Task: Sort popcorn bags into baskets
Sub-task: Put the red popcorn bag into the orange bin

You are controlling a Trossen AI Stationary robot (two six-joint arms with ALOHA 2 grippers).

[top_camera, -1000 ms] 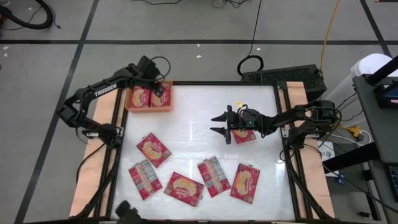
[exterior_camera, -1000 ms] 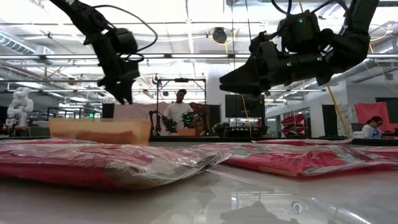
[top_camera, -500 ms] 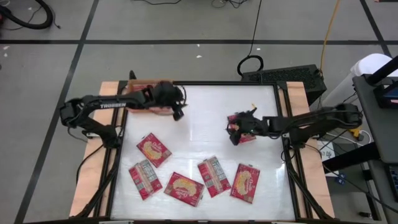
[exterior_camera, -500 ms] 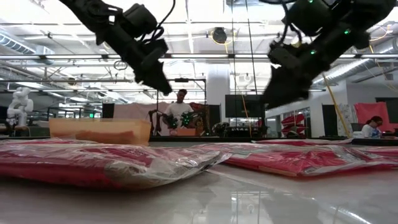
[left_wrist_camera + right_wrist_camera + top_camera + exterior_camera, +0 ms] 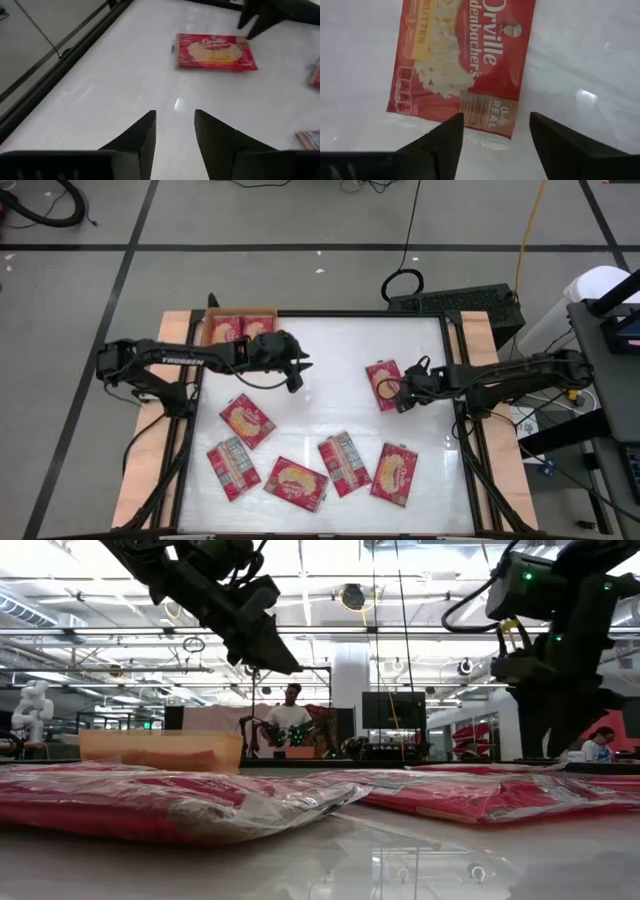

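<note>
We see a grey floor point(image 5: 300, 220) crossed by dark tape lines, cables point(image 5: 410, 240) trailing over it. Beyond the white surface point(image 5: 330, 380), an open hall spreads out: bright ceiling strip lights point(image 5: 330, 580), pipes overhead, a white pillar point(image 5: 345, 700), dark monitors point(image 5: 390, 710), and a person point(image 5: 288, 718) standing at the far bench.

Left end effector point(image 5: 297, 372) left basket point(image 5: 240, 330); right end effector point(image 5: 400, 394) retreated off bag point(image 5: 383, 383).

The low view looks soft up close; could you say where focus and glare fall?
Low view: the nearest popcorn bag is blurred, the room behind sharper, the arms dark silhouettes against ceiling lights. Left wrist view: a small glare spot on the table.
</note>
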